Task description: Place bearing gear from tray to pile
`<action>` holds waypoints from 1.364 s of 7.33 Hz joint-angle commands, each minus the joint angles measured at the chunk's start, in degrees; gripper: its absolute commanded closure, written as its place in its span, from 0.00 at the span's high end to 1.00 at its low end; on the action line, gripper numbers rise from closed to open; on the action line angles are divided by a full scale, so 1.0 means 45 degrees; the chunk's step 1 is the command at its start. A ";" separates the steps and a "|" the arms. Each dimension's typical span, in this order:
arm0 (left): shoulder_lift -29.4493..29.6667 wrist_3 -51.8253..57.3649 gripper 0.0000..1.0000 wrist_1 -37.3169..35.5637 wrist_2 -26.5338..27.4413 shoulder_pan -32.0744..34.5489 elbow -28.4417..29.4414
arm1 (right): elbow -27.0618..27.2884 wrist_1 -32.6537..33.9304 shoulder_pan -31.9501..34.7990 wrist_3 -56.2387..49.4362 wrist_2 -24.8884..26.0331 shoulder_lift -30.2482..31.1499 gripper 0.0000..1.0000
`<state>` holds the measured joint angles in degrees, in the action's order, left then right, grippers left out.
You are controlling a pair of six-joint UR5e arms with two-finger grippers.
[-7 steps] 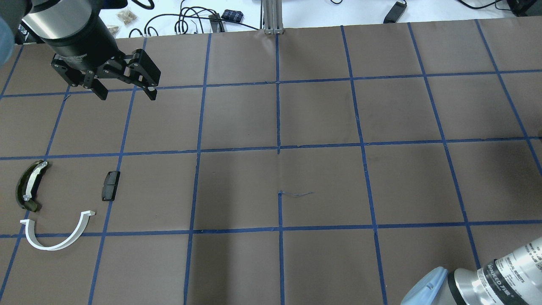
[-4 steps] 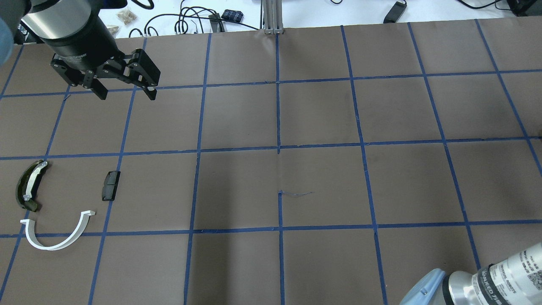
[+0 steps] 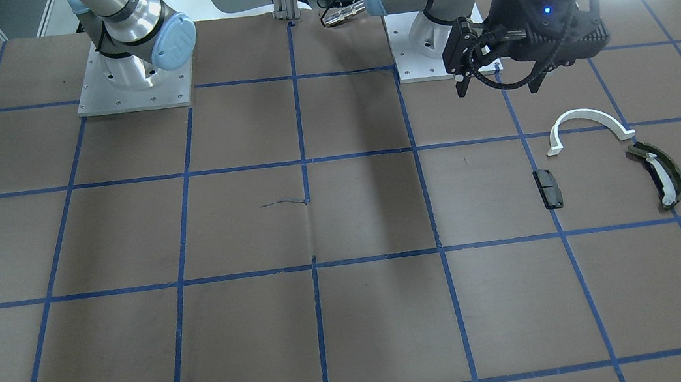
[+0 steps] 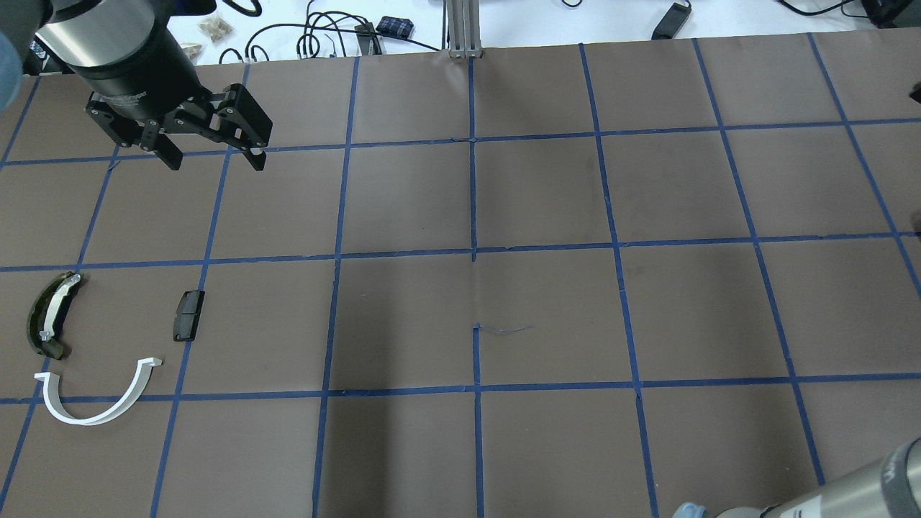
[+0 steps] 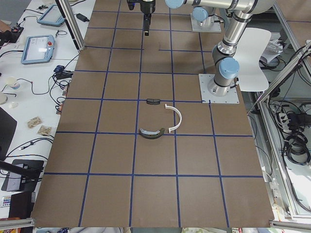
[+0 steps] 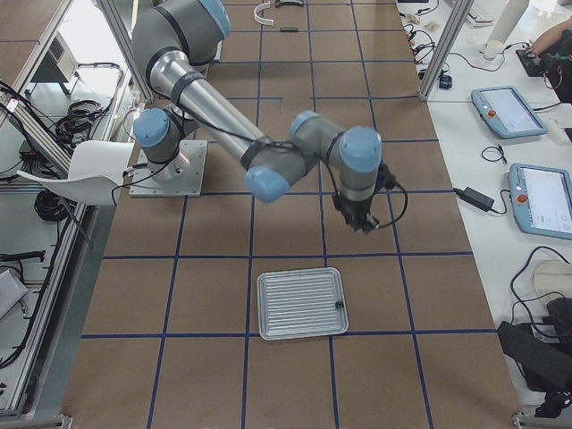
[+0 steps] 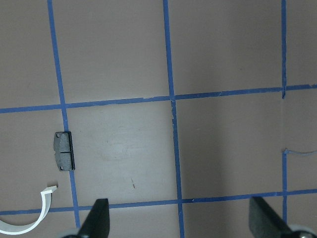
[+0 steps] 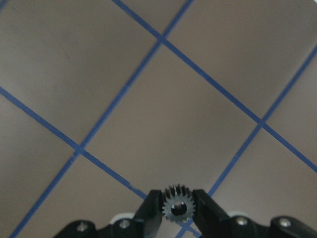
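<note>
We see a brown table point(image 4: 540, 194) gridded with blue tape. A metal tray point(image 6: 286, 304) sits near its right end. The left gripper point(image 4: 214, 160) hangs with fingers spread, well apart from the pile point(image 4: 188, 315) by the left edge. The right gripper point(image 6: 365, 223) pinches the small bearing gear point(image 8: 178, 204) between its fingers, above the table beside the tray.

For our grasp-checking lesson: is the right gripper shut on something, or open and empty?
Shut on a small grey toothed metal gear: the right wrist view shows black fingers of the right gripper pressing both its sides.
</note>
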<state>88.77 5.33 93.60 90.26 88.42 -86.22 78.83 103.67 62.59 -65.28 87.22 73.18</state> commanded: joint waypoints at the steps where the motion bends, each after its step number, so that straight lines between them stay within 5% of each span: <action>1: -0.0019 0.0026 1.00 0.0002 0.0001 -0.0001 -0.0020 | 0.0274 -0.0476 0.3926 0.5593 0.0327 0.0437 0.04; 3: 0.0000 0.0026 1.00 0.0002 0.0001 -0.0001 -0.0020 | 0.1109 -0.0013 0.7714 1.2694 0.0363 -0.0244 0.04; 4: 0.0000 0.0026 1.00 0.0002 0.0001 -0.0001 -0.0020 | 0.2159 0.1518 0.8873 1.4624 0.0345 -0.0557 0.04; 6: 0.0000 0.0026 1.00 0.0002 0.0001 -0.0001 -0.0020 | 0.4871 0.6548 0.9450 1.6900 0.0247 -0.1358 0.06; 10: 0.0019 0.0026 1.00 0.0002 0.0001 -0.0001 -0.0039 | 0.5451 0.9108 1.1482 1.8942 0.0461 -0.3078 0.12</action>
<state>88.76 5.45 93.60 90.26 88.42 -86.37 103.27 141.46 112.45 18.54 88.75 61.48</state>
